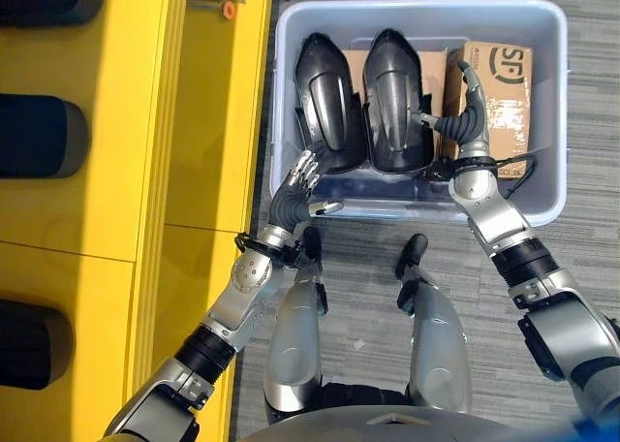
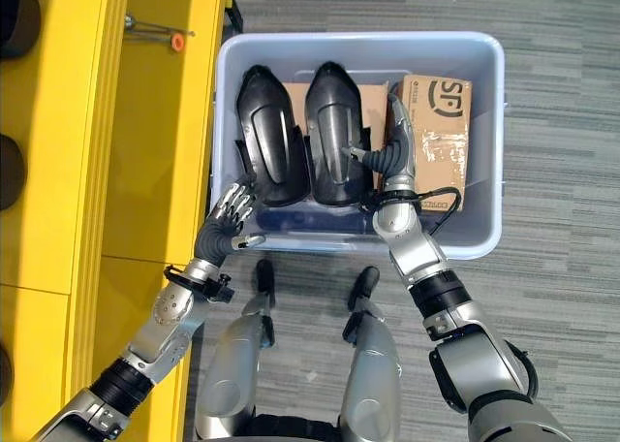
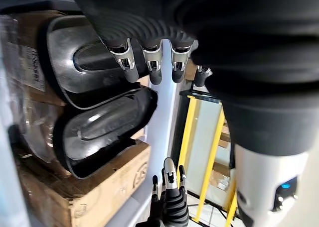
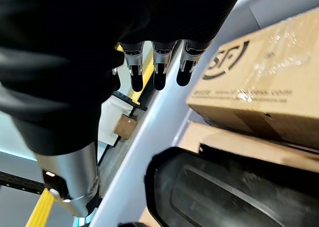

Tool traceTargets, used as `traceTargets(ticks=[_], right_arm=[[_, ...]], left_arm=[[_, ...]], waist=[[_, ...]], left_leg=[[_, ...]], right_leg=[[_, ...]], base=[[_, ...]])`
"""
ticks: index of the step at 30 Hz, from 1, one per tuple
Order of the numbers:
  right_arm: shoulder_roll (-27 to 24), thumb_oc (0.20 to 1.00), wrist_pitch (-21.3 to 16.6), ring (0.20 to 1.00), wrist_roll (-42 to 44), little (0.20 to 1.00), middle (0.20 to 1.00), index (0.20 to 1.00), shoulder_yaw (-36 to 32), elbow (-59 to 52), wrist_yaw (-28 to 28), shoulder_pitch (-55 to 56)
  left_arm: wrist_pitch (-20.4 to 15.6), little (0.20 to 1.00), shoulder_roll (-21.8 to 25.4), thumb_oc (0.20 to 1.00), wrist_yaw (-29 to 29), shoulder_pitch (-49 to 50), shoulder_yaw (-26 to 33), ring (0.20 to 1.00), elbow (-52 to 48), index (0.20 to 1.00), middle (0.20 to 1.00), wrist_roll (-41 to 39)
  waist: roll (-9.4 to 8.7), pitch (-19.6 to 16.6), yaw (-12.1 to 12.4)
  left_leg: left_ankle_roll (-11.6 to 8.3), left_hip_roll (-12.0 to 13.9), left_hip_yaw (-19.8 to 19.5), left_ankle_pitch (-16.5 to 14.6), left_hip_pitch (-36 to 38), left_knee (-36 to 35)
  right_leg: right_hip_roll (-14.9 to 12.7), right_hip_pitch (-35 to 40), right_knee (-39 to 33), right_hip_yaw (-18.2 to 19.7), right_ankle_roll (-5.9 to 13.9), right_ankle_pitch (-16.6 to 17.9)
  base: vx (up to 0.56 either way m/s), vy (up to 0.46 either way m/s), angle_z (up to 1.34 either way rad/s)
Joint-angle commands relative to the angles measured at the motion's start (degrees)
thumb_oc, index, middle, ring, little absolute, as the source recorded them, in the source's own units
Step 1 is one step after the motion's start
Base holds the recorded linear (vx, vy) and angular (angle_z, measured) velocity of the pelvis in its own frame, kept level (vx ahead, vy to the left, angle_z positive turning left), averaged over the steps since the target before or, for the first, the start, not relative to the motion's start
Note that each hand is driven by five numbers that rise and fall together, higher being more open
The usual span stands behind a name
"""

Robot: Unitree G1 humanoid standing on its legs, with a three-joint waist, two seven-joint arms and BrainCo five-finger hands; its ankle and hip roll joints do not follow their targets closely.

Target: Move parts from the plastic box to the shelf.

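While both hands (image 1: 302, 185) (image 1: 472, 108) open, holding nothing

Glossy black parts (image 1: 368, 103), seemingly plastic, in smooth plastic box (image 1: 542, 35) beside taped cardboard (image 1: 499, 83).

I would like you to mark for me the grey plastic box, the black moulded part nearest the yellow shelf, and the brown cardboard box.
grey plastic box (image 1: 548, 103): left eye view, on its right wall.
black moulded part (image 1: 329, 98): left eye view, middle of its glossy shell.
brown cardboard box (image 2: 441, 122): right eye view, on its taped top face.
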Motion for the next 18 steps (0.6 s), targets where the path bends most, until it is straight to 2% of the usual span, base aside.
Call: traceTargets(ticks=[1, 6, 10, 13, 15, 18], right_arm=[[-0.87, 1.0, -0.84, 1.0, 0.03, 1.0, 1.0, 1.0, 0.43, -1.29, -1.81, -3.8], [-1.11, 1.0, 0.35, 1.0, -1.4, 1.0, 1.0, 1.0, 0.3, 0.58, -1.06, -5.64], [-1.44, 1.0, 3.23, 1.0, -4.78, 1.0, 1.0, 1.0, 1.3, 3.38, -0.12, -7.34], [-1.84, 1.0, 3.93, 1.0, -3.76, 1.0, 1.0, 1.0, 2.36, 5.76, -2.61, -8.29], [-1.95, 1.0, 5.29, 1.0, -2.8, 1.0, 1.0, 1.0, 2.36, 6.74, -2.0, -8.37], [-1.68, 1.0, 5.35, 1.0, -1.52, 1.0, 1.0, 1.0, 2.62, 8.99, -2.73, -8.69]], left_arm=[[-1.53, 1.0, 0.33, 1.0, 1.71, 1.22, -2.24, 1.0, -8.0, 1.0, 1.0, -0.26], [-0.74, 1.0, 0.42, 1.0, 2.44, 0.42, -2.28, 1.0, -8.68, 1.0, 1.0, -1.15], [-0.03, 1.0, 0.23, 1.0, 2.45, 0.03, -2.38, 1.0, -8.82, 1.0, 1.0, -1.36], [0.42, 1.0, 0.22, 1.0, 2.89, -0.61, -2.58, 1.0, -8.48, 1.0, 1.0, -0.18], [0.6, 1.0, 0.48, 1.0, 3.21, -0.89, -2.44, 1.0, -8.54, 1.0, 1.0, -0.47], [0.91, 1.0, 0.48, 1.0, 3.31, -1.23, -2.24, 1.0, -8.62, 1.0, 1.0, -0.79]], waist=[[1.31, -1.99, 0.22], [1.58, -1.99, 0.55], [1.86, -1.99, 0.95], [1.96, -1.99, 1.18], [2.04, -1.99, 1.24], [2.21, -1.99, 1.47]], left_leg=[[-0.23, 1.41, -0.4, -1.34, -2.77, 2.82], [-0.24, 1.11, -0.51, -1.3, -5.85, 4.14], [-0.2, 0.82, -0.78, -1.58, -8.17, 5.36], [-0.15, 0.7, -1.09, -1.73, -10.2, 6.36], [0.0, 0.43, -1.47, -1.9, -11.73, 7.18], [0.09, 0.31, -1.64, -1.92, -12.95, 7.62]], right_leg=[[-2.32, -0.89, 3.49, 2.35, 4.13, -2.08], [-2.66, -3.49, 4.03, 2.41, 4.13, -1.88], [-3.01, -5.64, 5.04, 2.36, 4.11, -2.07], [-3.14, -7.19, 5.58, 2.63, 4.15, -2.07], [-3.2, -8.34, 5.92, 2.92, 4.22, -2.04], [-3.29, -9.2, 5.9, 2.97, 4.25, -1.9]], base=[[-0.02, 0.038, 0.0], [0.0, 0.0, 0.0], [0.0, 0.015, 0.04], [0.0, 0.0, 0.0], [-0.02, -0.004, 0.08], [-0.01, -0.005, 0.05]])
